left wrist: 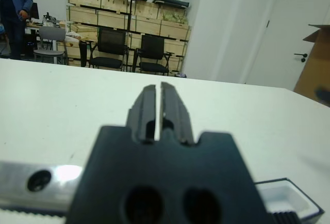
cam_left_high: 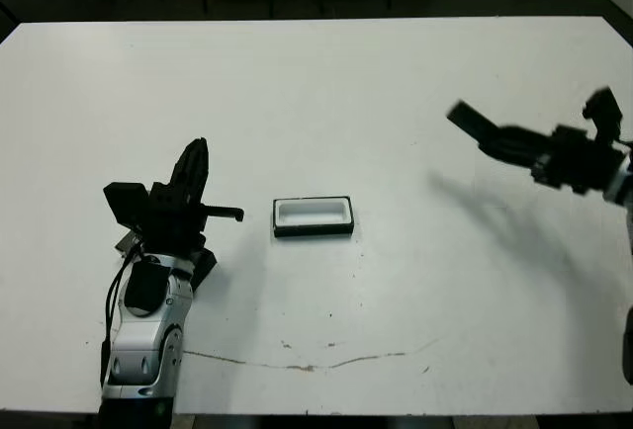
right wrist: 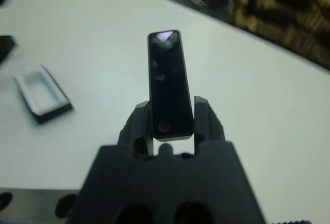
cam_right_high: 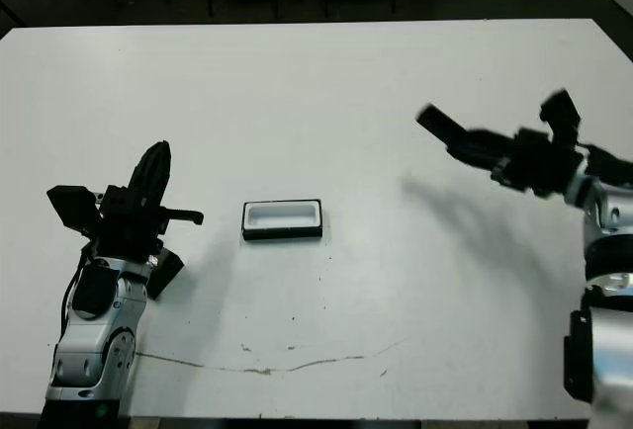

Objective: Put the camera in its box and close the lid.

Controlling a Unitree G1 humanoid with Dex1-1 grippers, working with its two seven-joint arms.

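The box [cam_left_high: 313, 231], a shallow black tray with white lining, lies open near the table's middle and holds nothing. The camera [right wrist: 167, 79], a slim black bar with a glossy face, sticks out from between the fingers of my right gripper [right wrist: 170, 118], which is shut on it. That gripper [cam_left_high: 509, 144] hangs above the table well to the right of the box, with the camera [cam_left_high: 471, 122] pointing towards the box side. My left gripper [cam_left_high: 196, 167] stands left of the box, fingers shut on nothing. A flat black piece [cam_left_high: 205, 267], seemingly the lid, lies mostly hidden under my left wrist.
A thin brown scratch [cam_left_high: 316, 362] runs along the table near its front edge. Beyond the far edge stand chairs [left wrist: 111, 48] and wooden crates [left wrist: 129, 12], and a person [left wrist: 13, 12] is at the far left of the room.
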